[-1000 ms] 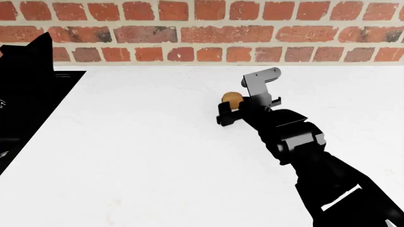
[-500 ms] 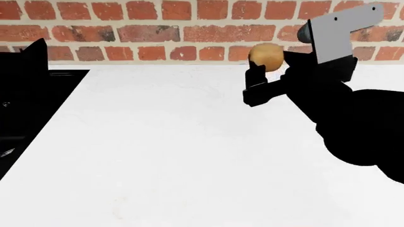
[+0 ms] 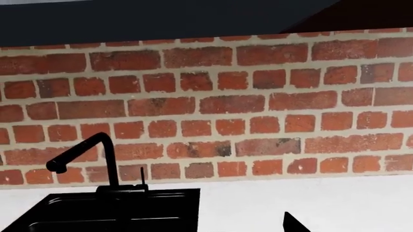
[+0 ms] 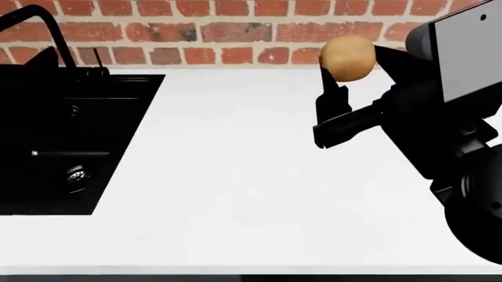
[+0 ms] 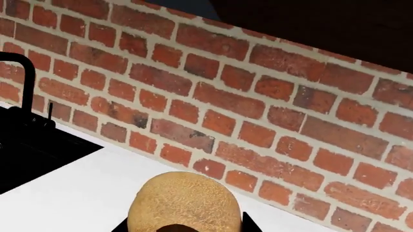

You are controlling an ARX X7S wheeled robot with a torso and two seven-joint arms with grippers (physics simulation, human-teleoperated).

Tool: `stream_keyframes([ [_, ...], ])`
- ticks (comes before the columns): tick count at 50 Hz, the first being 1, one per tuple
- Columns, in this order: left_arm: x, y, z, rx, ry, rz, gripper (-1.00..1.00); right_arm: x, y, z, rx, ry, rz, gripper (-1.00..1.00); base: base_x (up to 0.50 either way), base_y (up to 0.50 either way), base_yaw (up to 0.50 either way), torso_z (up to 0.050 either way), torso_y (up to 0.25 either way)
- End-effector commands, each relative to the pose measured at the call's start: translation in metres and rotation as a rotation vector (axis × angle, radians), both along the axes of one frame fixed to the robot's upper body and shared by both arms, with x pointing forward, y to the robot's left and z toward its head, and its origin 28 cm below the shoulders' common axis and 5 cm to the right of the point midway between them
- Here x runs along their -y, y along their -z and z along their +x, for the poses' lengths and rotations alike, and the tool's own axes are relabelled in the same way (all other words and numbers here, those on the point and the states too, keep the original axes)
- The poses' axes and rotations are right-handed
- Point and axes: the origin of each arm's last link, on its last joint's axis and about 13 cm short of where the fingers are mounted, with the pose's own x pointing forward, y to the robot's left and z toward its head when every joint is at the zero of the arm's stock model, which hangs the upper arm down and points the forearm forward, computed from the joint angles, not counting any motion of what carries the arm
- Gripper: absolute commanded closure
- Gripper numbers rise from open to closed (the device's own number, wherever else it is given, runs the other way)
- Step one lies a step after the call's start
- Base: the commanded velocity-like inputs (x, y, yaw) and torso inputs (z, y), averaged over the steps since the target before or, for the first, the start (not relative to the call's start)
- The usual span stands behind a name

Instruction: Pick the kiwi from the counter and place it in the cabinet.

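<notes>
The tan-brown fuzzy kiwi (image 4: 347,57) is held well above the white counter (image 4: 220,176), in front of the brick wall. My right gripper (image 4: 351,70) is shut on it, one black finger on each side. In the right wrist view the kiwi (image 5: 184,203) fills the lower middle between the two fingertips (image 5: 248,224). Of my left gripper only one black fingertip (image 3: 293,224) shows, over the counter (image 3: 258,208) beside the sink. A dark overhang (image 3: 161,19) tops the wall; I cannot tell whether it is the cabinet.
A black sink (image 4: 70,141) is set into the counter at the left, with a black faucet (image 4: 39,23) behind it. The red brick wall (image 4: 235,29) runs along the counter's back. The counter's front edge (image 4: 235,274) is near the bottom of the head view.
My right gripper lifted the kiwi off the counter and carried it up toward the head camera. The head view shifted, so more of the sink and the faucet show now.
</notes>
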Motion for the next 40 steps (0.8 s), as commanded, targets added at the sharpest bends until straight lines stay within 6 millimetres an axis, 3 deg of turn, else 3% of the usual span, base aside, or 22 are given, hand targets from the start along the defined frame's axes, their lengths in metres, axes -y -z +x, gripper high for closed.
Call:
stream_keyframes([
  [1,0.0000,0.0016,0.0019,0.000,0.002,-0.004,-1.00,0.0001,0.0006,-0.0020,0.033,0.002,-0.019,1.00,-0.06,0.50,0.00,0.000,0.000],
  [17,0.0010,0.0029,0.0073,0.003,-0.022,0.012,-1.00,0.0027,0.0047,-0.0010,0.042,0.014,-0.026,1.00,0.00,0.50,0.00,0.000,0.000],
  [27,0.0007,0.0026,0.0081,0.011,-0.018,0.010,-1.00,0.0026,0.0048,-0.0010,0.047,0.018,-0.033,1.00,0.00,0.50,0.00,0.046,0.014],
  [40,0.0006,0.0035,0.0079,0.011,-0.012,0.006,-1.00,0.0006,0.0044,0.0002,0.051,0.014,-0.050,1.00,0.00,0.50,0.00,0.000,0.000],
])
